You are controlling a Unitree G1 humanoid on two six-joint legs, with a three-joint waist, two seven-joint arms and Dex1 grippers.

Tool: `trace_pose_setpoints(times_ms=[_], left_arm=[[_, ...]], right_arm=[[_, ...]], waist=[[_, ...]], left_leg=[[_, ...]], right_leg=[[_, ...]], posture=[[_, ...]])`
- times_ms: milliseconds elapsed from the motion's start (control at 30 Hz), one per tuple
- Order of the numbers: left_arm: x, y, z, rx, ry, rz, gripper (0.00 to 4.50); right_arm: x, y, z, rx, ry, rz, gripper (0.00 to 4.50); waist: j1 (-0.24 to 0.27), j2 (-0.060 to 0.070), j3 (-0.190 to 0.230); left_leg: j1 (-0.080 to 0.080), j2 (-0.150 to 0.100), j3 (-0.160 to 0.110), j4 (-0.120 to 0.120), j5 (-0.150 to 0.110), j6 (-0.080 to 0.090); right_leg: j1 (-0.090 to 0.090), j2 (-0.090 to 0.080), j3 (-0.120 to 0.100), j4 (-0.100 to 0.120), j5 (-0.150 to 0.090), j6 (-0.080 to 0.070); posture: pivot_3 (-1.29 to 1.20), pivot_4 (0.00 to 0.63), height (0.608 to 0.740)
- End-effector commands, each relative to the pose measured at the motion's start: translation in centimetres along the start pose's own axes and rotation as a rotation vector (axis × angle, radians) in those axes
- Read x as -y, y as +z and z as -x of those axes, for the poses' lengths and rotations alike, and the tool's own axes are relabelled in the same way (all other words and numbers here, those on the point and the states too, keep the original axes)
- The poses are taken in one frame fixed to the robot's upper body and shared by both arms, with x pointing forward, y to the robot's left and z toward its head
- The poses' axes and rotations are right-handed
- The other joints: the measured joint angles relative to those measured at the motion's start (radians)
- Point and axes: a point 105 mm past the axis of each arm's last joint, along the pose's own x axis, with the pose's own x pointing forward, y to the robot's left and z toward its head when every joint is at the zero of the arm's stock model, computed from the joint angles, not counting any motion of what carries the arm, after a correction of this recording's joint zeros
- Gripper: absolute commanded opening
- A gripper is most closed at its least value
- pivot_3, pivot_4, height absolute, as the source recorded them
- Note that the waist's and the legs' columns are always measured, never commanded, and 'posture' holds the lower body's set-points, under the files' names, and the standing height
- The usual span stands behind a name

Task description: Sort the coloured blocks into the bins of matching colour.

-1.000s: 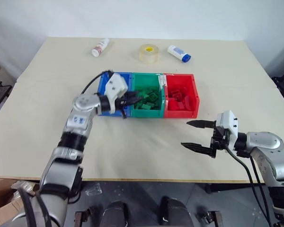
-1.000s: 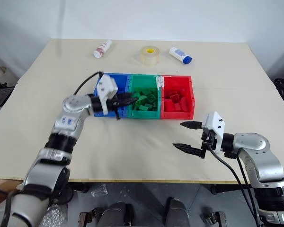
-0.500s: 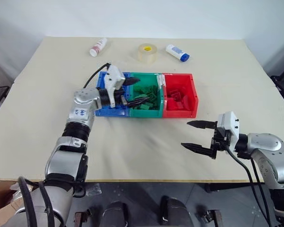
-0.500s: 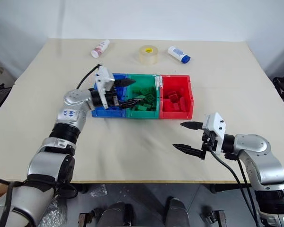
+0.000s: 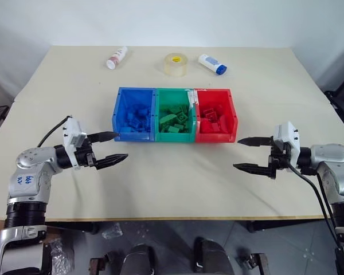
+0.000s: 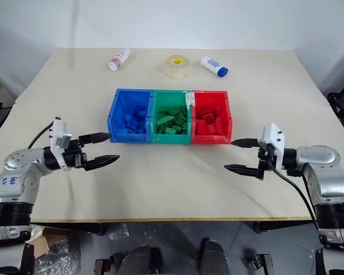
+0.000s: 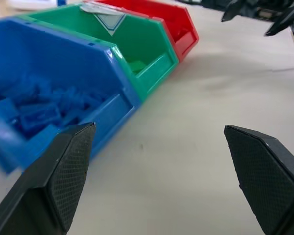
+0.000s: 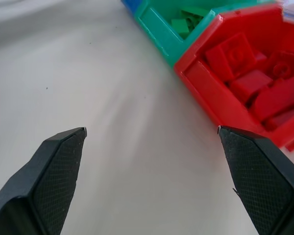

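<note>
The left gripper (image 5: 112, 147) hung over the surface (image 5: 178, 183) with its jaws wide and nothing between them. The blue bin (image 5: 122, 114) stood just past the upper jaw's tip, apart from it. The right gripper (image 5: 244, 153) hung over the surface on the opposite side, jaws likewise wide and empty, tips pointing back toward the left gripper. The red bin (image 5: 232, 114) stood near its upper jaw, not touching it.

The three bins formed one joined row between the two sets of jaws, the green bin (image 5: 159, 109) in the middle. Blue blocks (image 5: 139, 117) lay in the blue bin, green blocks (image 5: 173, 121) in the green bin, red blocks (image 5: 213, 120) in the red bin. In the right wrist view, the red blocks (image 8: 255, 83) lay heaped beyond the jaw on the red-bin side, and bare surface lay between the jaws. In the left wrist view, the blue bin's wall (image 7: 112, 107) stood just beyond one jaw.

Well beyond the bins from both jaws stood a tape roll (image 5: 175, 63), with a red-labelled bottle (image 5: 116, 57) and a blue-capped bottle (image 5: 211, 63) lying to either side.
</note>
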Motion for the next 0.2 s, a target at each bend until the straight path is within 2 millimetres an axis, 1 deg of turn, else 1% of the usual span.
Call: trace_pose_setpoints(times_ms=[33, 100, 200], left_arm=[[-1.01, 0.95, 2.71, 0.014, 0.093, -0.065, 4.47], [-1.08, 0.88, 3.01, 0.017, 0.103, -0.069, 4.47], [-1.07, 0.98, 2.83, 0.032, 0.111, -0.081, 4.47]], right_arm=[[1.35, -0.36, 1.77, -0.025, -0.044, 0.009, 4.5], [1.56, -0.38, 1.77, -0.021, -0.041, 0.011, 4.5], [1.71, -0.31, 1.45, -0.012, -0.041, 0.012, 4.5]], waist=[[0.001, 0.0, 0.0], [0.004, 0.0, 0.0], [0.001, 0.0, 0.0]], left_leg=[[0.0, 0.0, 0.0, -0.001, 0.0, 0.0], [0.0, 0.0, -0.001, -0.001, 0.0, 0.0], [0.0, 0.0, 0.0, -0.001, 0.0, 0.0]], right_leg=[[0.0, 0.0, 0.0, 0.0, 0.0, 0.0], [0.0, 0.0, -0.001, 0.0, 0.0, -0.001], [0.0, 0.0, 0.0, 0.0, 0.0, -0.001]], posture=[[0.0, 0.15, 0.74], [0.0, 0.15, 0.74], [0.0, 0.15, 0.74]])
